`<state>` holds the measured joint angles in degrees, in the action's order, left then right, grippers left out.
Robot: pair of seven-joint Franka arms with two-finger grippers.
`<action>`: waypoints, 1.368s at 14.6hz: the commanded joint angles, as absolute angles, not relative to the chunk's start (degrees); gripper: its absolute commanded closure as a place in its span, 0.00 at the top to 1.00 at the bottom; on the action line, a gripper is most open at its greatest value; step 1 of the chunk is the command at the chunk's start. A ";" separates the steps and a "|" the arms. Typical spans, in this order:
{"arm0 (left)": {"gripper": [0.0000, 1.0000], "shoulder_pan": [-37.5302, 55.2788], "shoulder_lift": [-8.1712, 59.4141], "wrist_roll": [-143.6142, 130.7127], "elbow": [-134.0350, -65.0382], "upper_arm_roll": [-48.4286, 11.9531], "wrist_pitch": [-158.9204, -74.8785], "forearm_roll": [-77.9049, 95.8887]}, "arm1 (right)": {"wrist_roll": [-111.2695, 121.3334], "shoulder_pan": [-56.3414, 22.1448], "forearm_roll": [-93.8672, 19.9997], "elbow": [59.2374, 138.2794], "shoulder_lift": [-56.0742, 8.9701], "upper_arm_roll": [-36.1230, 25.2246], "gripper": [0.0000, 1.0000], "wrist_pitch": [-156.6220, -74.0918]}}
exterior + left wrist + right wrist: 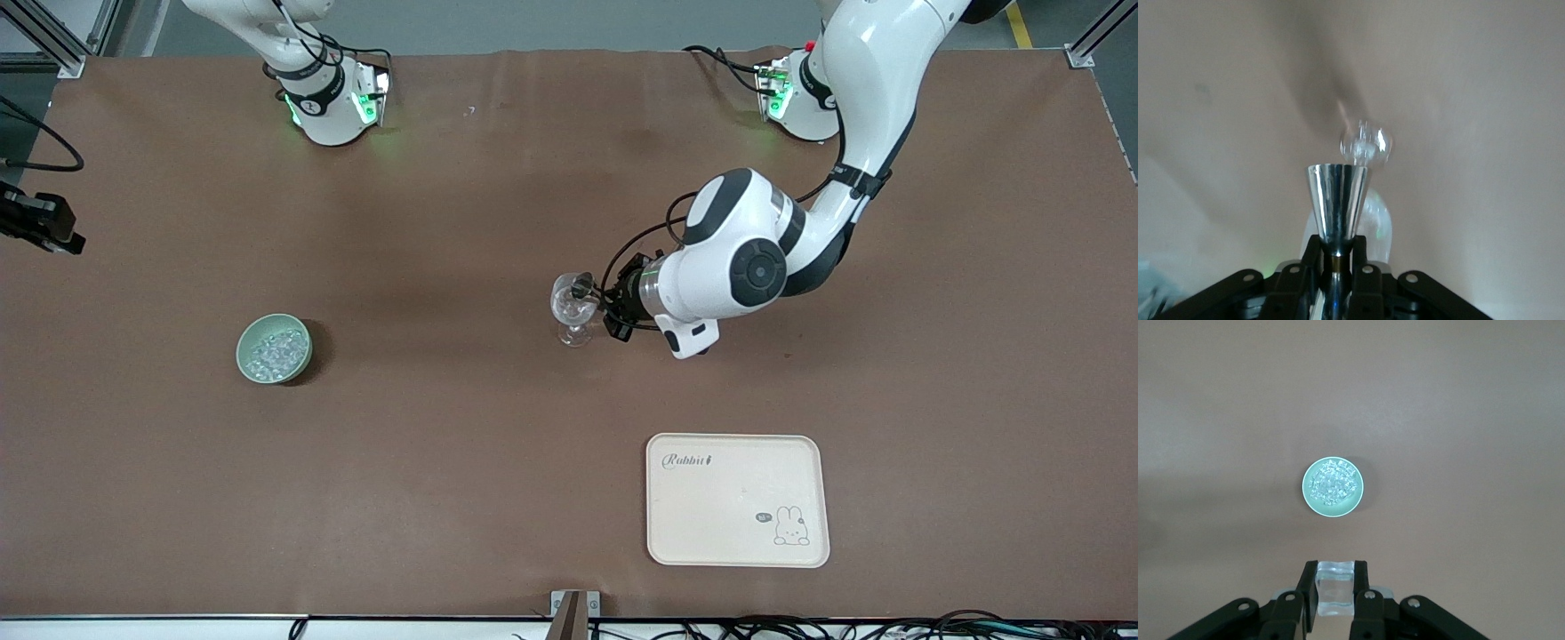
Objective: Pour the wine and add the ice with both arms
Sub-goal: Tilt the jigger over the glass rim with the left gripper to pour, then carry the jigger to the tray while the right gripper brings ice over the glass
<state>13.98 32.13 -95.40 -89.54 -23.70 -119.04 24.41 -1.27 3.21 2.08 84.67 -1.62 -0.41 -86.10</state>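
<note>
A clear wine glass [573, 309] stands upright mid-table. My left gripper [601, 300] is shut on the narrow waist of a shiny metal cone-shaped cup [1337, 193], held tilted with its mouth at the glass's rim [582, 286]. The glass [1366, 143] shows just past the cup's mouth in the left wrist view, where my left gripper [1336, 245] grips the cup. The ice [276, 351] is heaped in a pale green bowl [242, 348] toward the right arm's end. My right gripper [1335, 577] is at the left edge of the front view; it is shut on one clear ice cube [1335, 592], high over the bowl [1307, 495] and its ice [1333, 485].
A cream tray [738, 507] with a rabbit print lies nearer the front camera than the glass, toward the left arm's end. My right gripper [40, 224] juts in at the table edge at the right arm's end. The table [444, 462] is brown.
</note>
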 commanded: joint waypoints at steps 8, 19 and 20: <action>0.01 1.07 36.02 -84.73 -85.09 -23.99 -116.89 44.71 | -6.92 -4.37 1.32 85.34 -0.97 -0.62 0.00 -82.97; 0.01 -14.06 55.44 -56.61 -75.16 -23.12 -119.70 65.55 | -46.29 -22.14 -2.82 82.36 -12.81 10.96 0.00 -92.09; 0.01 -14.32 57.20 -56.08 -73.93 -23.12 -120.93 66.00 | -49.89 -23.02 -2.55 81.74 -14.92 12.38 0.00 -93.85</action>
